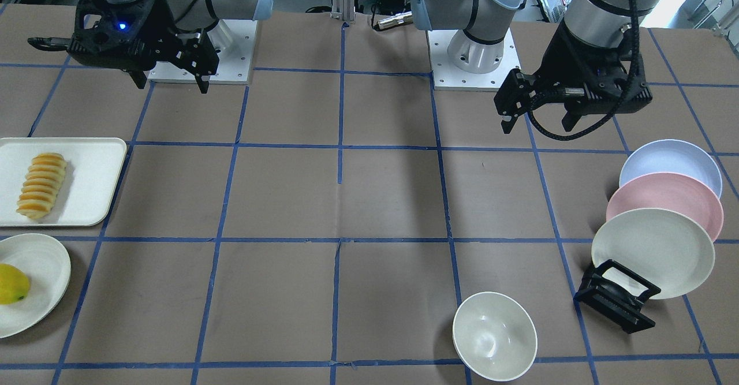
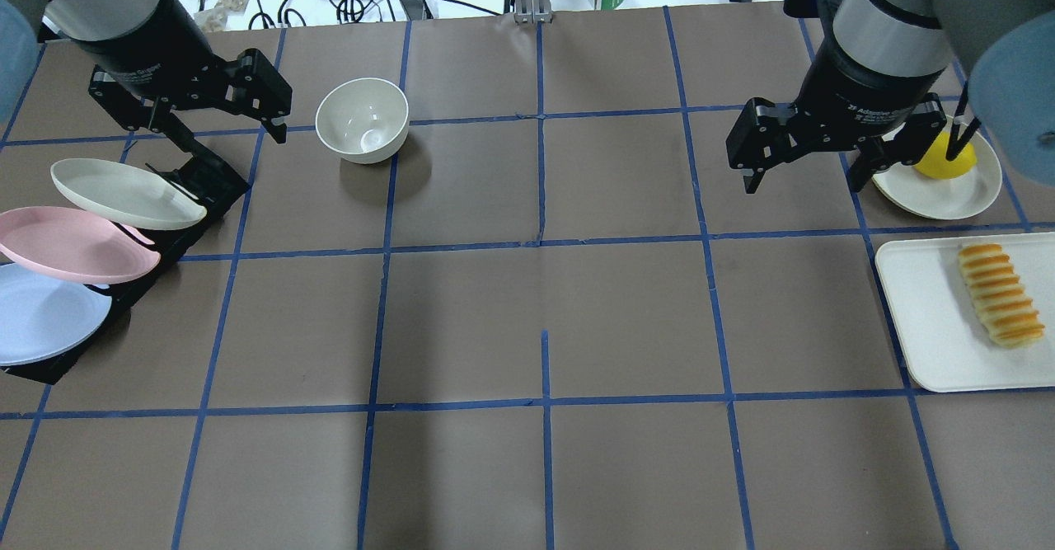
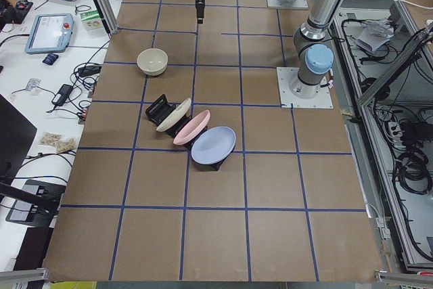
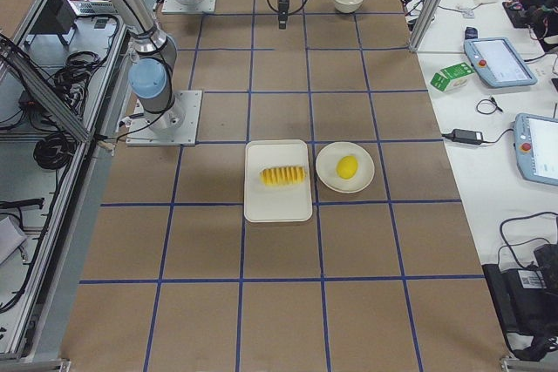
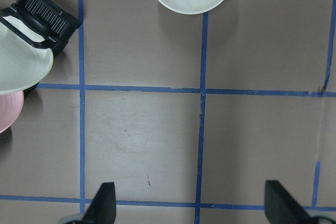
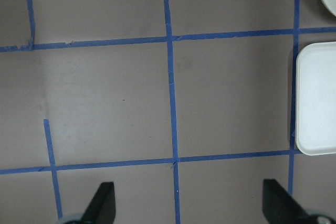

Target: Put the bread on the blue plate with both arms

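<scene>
The bread (image 1: 41, 186), a ridged golden-orange loaf, lies on a white tray (image 1: 92, 200) at the table's edge on my right; it also shows in the overhead view (image 2: 1000, 294). The blue plate (image 1: 670, 157) leans in a black rack (image 1: 615, 301) behind a pink and a cream plate, on my left; in the overhead view the blue plate (image 2: 41, 315) is nearest me. My left gripper (image 2: 231, 133) is open and empty, hovering to the right of the rack. My right gripper (image 2: 805, 185) is open and empty, hovering to the left of the tray, away from the bread.
The pink plate (image 2: 74, 245) and the cream plate (image 2: 124, 195) stand in the same rack. A white bowl (image 2: 363, 119) sits on the table right of the left gripper. A yellow lemon-like fruit (image 2: 944, 158) lies on a cream plate (image 2: 948, 191) beyond the tray.
</scene>
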{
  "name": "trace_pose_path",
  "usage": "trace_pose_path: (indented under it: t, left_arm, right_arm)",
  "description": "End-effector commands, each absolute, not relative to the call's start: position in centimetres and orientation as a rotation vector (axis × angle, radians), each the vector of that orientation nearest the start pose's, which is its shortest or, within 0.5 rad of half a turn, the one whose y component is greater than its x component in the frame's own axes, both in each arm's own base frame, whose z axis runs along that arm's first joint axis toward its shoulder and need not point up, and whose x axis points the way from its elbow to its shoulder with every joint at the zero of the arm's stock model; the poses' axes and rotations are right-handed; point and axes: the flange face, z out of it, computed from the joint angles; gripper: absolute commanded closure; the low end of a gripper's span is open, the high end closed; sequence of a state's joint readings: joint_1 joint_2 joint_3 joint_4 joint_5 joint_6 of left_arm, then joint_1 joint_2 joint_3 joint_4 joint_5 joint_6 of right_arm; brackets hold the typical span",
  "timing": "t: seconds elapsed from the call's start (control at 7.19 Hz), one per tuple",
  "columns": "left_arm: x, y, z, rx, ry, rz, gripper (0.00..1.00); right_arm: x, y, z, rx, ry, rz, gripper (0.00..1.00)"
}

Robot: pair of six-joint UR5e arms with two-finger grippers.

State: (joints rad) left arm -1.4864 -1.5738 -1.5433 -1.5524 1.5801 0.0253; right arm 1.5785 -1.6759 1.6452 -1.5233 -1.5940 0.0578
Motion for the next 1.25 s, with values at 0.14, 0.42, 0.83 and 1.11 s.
trace_pose_path:
  t: [0.14, 0.42, 0.83, 1.11]
  left_arm:
    - [-9.0, -50.7, 50.2, -0.094, 3.128, -0.066, 0.0]
    - [-9.0, -50.6, 50.2, -0.094, 3.125, -0.066, 0.0]
    - [-8.6, -49.6, 49.3, -0.063, 3.114, -0.069, 0.0]
    - [-7.3, -49.8, 48.1, -0.028, 3.105, -0.09, 0.0]
  right_arm:
    - [13.4, -44.5, 49.6, 0.073, 3.164, 0.026, 0.0]
    - [13.5, -44.4, 49.3, 0.077, 3.163, 0.038, 0.0]
    - [13.8, -44.4, 49.1, 0.079, 3.132, 0.044, 0.0]
    - [13.8, -44.3, 49.2, 0.075, 3.132, 0.041, 0.0]
